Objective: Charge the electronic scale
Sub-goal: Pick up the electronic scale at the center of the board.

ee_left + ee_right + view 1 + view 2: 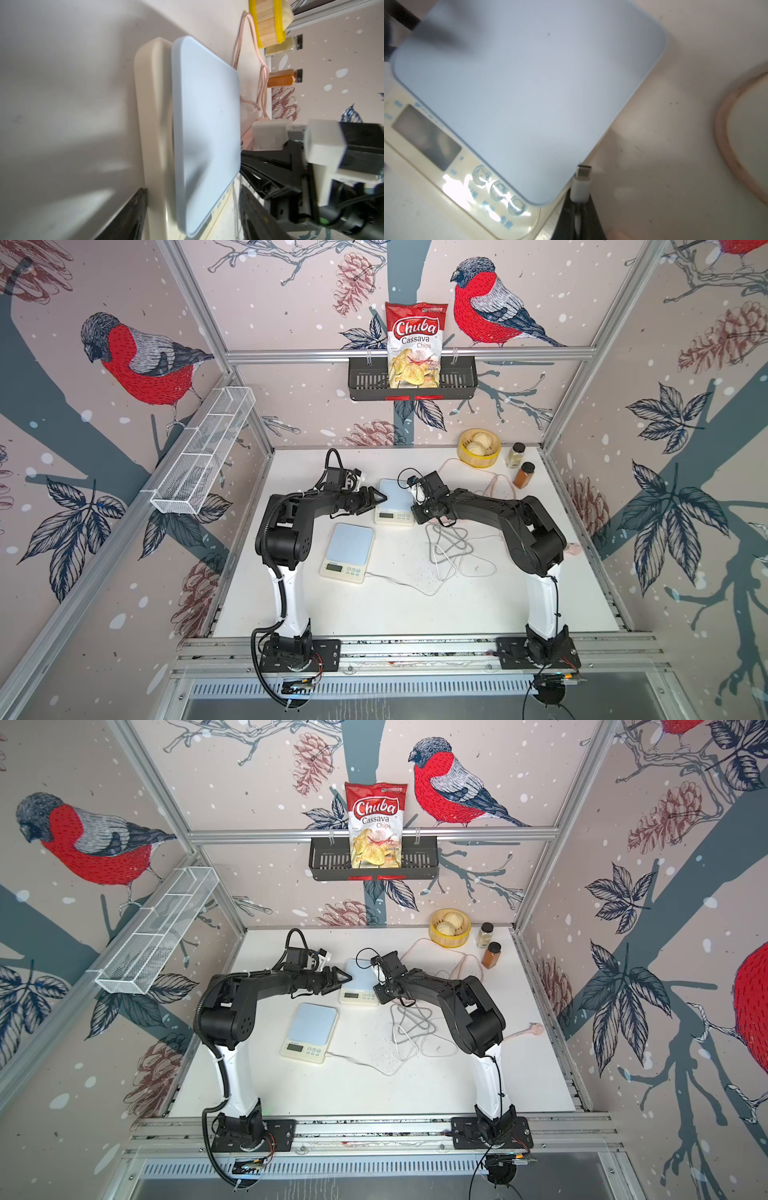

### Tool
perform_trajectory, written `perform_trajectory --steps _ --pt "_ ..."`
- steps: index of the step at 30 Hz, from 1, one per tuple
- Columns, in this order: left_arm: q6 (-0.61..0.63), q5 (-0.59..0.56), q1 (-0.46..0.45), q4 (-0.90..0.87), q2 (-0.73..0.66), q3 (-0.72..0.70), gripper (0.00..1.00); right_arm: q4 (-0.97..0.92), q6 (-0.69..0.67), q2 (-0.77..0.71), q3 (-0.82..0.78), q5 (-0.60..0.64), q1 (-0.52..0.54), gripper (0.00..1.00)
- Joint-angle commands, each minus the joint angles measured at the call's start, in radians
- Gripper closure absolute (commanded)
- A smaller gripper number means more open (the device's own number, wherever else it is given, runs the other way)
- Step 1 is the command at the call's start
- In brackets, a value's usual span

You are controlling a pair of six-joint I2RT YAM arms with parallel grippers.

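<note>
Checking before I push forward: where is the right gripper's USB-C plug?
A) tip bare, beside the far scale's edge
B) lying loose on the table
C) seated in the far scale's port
A: in the right wrist view the right gripper pinches the white plug, its metal tip fully exposed beside the far scale.

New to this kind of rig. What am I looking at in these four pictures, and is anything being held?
Two robot arms stand on a table, each ending in a gripper. Two pictures look down from overhead; the other two come from cameras on the wrists. On the table lie a near scale, a far scale, a white cable, a pink cable, a yellow steamer basket and spice jars. The right gripper pinches a white plug beside the far scale; the left gripper, open, sits at its opposite edge.
</note>
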Motion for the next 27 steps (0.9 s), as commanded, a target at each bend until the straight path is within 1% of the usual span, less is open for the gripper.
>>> perform_trajectory --steps 1,4,7,12,15,16,20,24,27 --pt "-0.069 0.179 -0.005 0.118 -0.028 0.003 0.35 -0.025 0.005 -0.004 -0.009 -0.084 0.01 1.0" --pt "-0.069 0.171 -0.005 0.106 -0.031 -0.001 0.36 -0.026 0.01 -0.004 -0.011 -0.083 0.012 1.0" --pt "-0.04 0.133 -0.005 0.053 -0.027 0.007 0.39 -0.028 0.01 -0.007 -0.012 -0.082 0.014 1.0" --pt "-0.03 0.104 -0.006 0.016 -0.005 0.009 0.42 -0.031 0.011 -0.005 -0.009 -0.083 0.018 1.0" --pt "-0.025 0.101 -0.004 0.013 -0.009 -0.001 0.44 -0.031 0.013 0.0 -0.007 -0.084 0.02 1.0" --pt "-0.02 0.094 -0.004 0.007 -0.014 -0.002 0.47 -0.03 0.015 0.0 -0.008 -0.081 0.022 1.0" --pt "0.02 0.083 0.0 -0.037 -0.026 0.009 0.65 -0.03 0.015 -0.014 -0.008 -0.069 0.024 1.0" --pt "0.077 0.092 0.007 -0.097 -0.057 0.024 0.76 -0.025 0.008 -0.083 -0.031 -0.024 0.024 1.0" --pt "0.137 0.111 0.02 -0.178 -0.106 0.04 0.8 -0.018 -0.015 -0.186 -0.072 0.025 0.028 1.0"
